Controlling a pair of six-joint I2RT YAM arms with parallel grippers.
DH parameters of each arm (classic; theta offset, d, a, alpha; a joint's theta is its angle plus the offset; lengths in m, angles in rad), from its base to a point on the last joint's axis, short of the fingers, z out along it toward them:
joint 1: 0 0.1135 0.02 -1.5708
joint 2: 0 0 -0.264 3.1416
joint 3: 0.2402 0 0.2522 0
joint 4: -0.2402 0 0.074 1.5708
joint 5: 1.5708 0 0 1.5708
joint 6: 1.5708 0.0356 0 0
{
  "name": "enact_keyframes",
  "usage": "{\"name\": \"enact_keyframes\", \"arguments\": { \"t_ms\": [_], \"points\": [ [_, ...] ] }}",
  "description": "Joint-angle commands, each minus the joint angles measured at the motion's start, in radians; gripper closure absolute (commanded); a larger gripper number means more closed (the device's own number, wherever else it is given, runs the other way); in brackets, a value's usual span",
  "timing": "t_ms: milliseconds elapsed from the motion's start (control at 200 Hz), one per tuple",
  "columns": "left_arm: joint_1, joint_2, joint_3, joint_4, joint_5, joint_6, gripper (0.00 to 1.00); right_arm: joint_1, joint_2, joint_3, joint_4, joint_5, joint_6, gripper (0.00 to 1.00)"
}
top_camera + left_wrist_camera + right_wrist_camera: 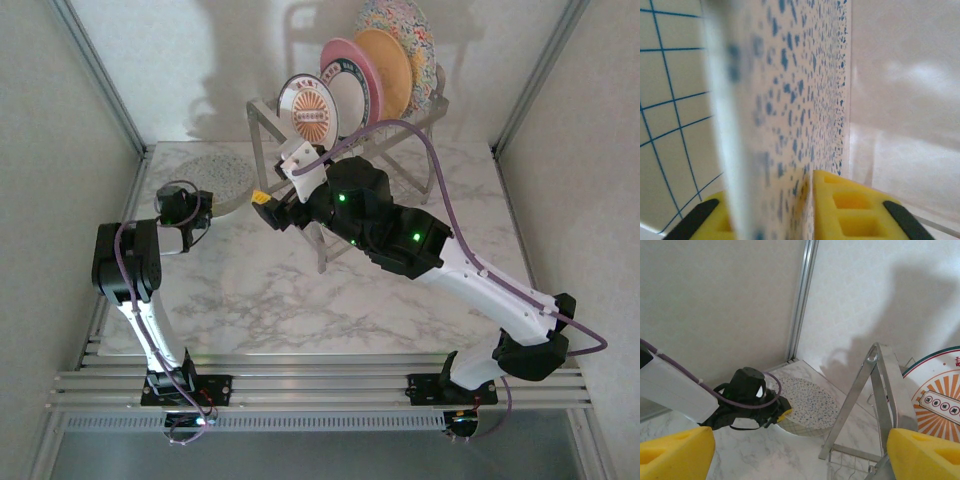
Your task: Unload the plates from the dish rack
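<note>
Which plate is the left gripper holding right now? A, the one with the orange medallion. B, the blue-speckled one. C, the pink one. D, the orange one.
B: in the left wrist view the blue-speckled plate sits edge-on, clamped between the yellow fingers of the left gripper.

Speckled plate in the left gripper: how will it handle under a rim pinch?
Speckled plate looks like glazed ceramic: likely rigid, but chip-prone against the marble table. Left gripper pinches only its rim, so the smooth surface may slip or pivot between the pads. Seen lying flat from the right wrist, it seems unlikely to roll.
</note>
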Motion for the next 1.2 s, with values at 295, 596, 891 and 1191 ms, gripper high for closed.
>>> {"name": "enact_keyframes", "arguments": {
  "t_ms": [295, 596, 891, 1191],
  "points": [
    [0.008, -0.042, 0.082, -0.225, -0.009, 0.074, 0.52, 0.009, 0.005, 0.034, 0.006, -0.011, 0.008, 0.1],
    [0.009, -0.071, 0.112, -0.363, -0.018, 0.097, 0.36, 0.009, -0.001, 0.03, 0.01, -0.012, 0.015, 0.1],
    [0.01, -0.106, 0.13, -0.48, -0.06, 0.131, 0.32, 0.01, -0.015, 0.024, 0.009, -0.008, 0.018, 0.1],
    [0.009, -0.161, 0.12, -0.555, -0.095, 0.153, 0.24, 0.009, -0.036, 0.022, -0.006, 0.007, -0.001, 0.1]
  ]
}}
